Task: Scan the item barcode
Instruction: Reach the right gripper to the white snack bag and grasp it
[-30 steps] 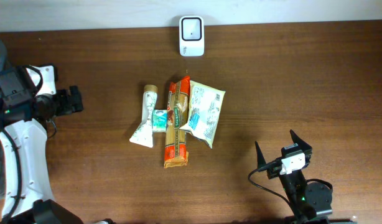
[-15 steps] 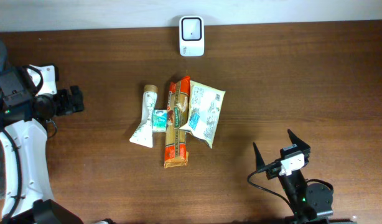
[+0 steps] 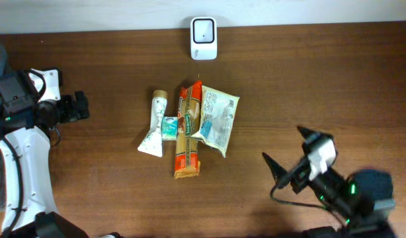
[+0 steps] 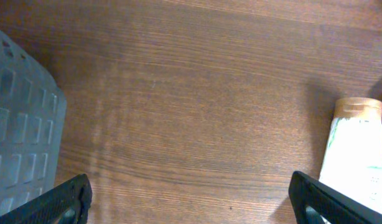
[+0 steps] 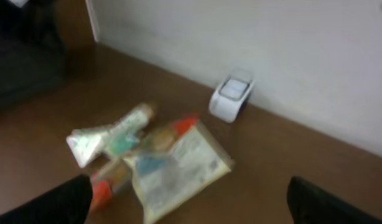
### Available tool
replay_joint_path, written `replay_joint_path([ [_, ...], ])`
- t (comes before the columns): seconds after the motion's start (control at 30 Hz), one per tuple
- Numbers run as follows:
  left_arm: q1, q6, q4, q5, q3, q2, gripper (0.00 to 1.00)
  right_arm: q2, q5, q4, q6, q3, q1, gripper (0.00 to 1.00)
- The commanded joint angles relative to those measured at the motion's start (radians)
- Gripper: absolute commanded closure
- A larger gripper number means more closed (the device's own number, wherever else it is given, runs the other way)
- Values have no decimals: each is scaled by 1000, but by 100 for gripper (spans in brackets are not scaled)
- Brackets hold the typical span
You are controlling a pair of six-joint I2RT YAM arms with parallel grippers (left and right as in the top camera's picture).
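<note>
Swung and tilted since 1 second ago: right gripper [image 3: 280, 142], blurred, jaws spread wide, empty, near the table's [image 3: 335, 79] front edge. Left gripper [image 3: 85, 106] unmoved near the left edge, likewise spread and empty. Bare wood round both. Mid-table, 4 items touching: white tube [image 3: 155, 124], small teal packet, orange packet [image 3: 188, 135], pale pouch [image 3: 217, 119] overlapping the orange packet. White scanner [image 3: 203, 29] at the far edge, well apart.
</note>
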Motion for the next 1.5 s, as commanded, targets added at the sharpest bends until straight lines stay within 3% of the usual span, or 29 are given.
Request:
replay_joint_path([
  [0.0, 5, 16, 4, 14, 9, 2, 1, 266, -180, -140, 8, 247, 5, 2],
  [0.17, 5, 16, 4, 14, 9, 2, 1, 708, -223, -452, -37, 614, 57, 2],
  [0.27, 5, 16, 4, 14, 9, 2, 1, 909, -221, -502, -26, 734, 138, 2],
  [0.4, 5, 16, 4, 14, 9, 2, 1, 1124, -327, -346, 184, 780, 237, 2],
  [0.47, 5, 16, 4, 14, 9, 2, 1, 1202, -421, -230, 201, 780, 262, 0],
  [0.5, 5, 16, 4, 14, 9, 2, 1, 1246, -405, -183, 233, 780, 281, 8],
  [0.6, 5, 16, 4, 14, 9, 2, 1, 1352, -210, -130, 357, 780, 350, 16],
  [0.87, 5, 16, 4, 14, 9, 2, 1, 1434, 51, -73, 518, 780, 494, 35],
  [1.03, 5, 16, 4, 14, 9, 2, 1, 1468, 132, -124, 559, 769, 531, 36],
  [1.23, 5, 16, 4, 14, 9, 2, 1, 1498, 206, -226, 559, 769, 518, 38],
  [1.47, 5, 16, 4, 14, 9, 2, 1, 1489, 330, -479, 558, 771, 365, 41],
])
